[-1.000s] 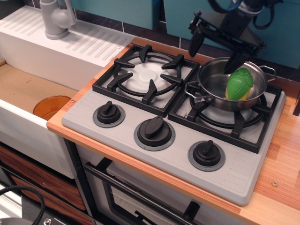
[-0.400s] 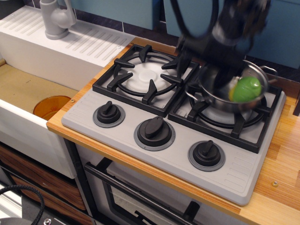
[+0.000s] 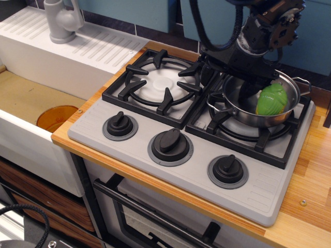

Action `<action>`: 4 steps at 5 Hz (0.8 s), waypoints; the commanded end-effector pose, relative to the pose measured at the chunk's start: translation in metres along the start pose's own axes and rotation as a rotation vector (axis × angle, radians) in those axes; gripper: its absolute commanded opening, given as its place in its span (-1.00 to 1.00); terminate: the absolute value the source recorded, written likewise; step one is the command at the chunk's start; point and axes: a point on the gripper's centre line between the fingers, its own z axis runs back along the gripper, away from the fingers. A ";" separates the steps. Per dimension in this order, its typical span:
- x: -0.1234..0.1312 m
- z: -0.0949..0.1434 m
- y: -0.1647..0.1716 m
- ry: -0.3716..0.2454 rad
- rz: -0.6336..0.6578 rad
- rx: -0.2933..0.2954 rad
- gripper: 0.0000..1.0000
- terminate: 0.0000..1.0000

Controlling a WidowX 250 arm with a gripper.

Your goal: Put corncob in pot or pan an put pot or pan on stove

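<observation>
Where the grey stove (image 3: 191, 170) sits on the wooden counter (image 3: 310, 191), we see the shiny steel pot (image 3: 243, 114) resting on the right-hand black grate (image 3: 258, 139), its near loop handle pointing toward the middle of the cooktop and its far loop handle toward the wall. Inside the pot, leaning against the right side of its wall, lies the green corncob (image 3: 272, 99), with a sliver of yellow showing at its left lower edge. The dark hand (image 3: 243, 70) hangs over the back-left rim of the pot, so the corncob lies just to the right of it and slightly nearer to us, apart from it as far as we can see. We cannot tell how the jaws stand, because the black body of the hand merges with the shadowed interior of the pot. The left-hand grate (image 3: 158, 85) carries nothing over its white burner plate. Three black knobs (image 3: 170, 142) run along the front of the stove. To the left, an orange disc (image 3: 56, 118) lies in the sink (image 3: 23, 98), and a grey tap (image 3: 62, 20) stands behind it.
</observation>
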 end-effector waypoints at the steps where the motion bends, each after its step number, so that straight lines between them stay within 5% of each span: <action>1: 0.012 0.006 -0.013 -0.016 0.039 -0.012 -1.00 -1.00; 4: 0.012 0.018 -0.018 0.042 0.045 -0.061 -1.00 -1.00</action>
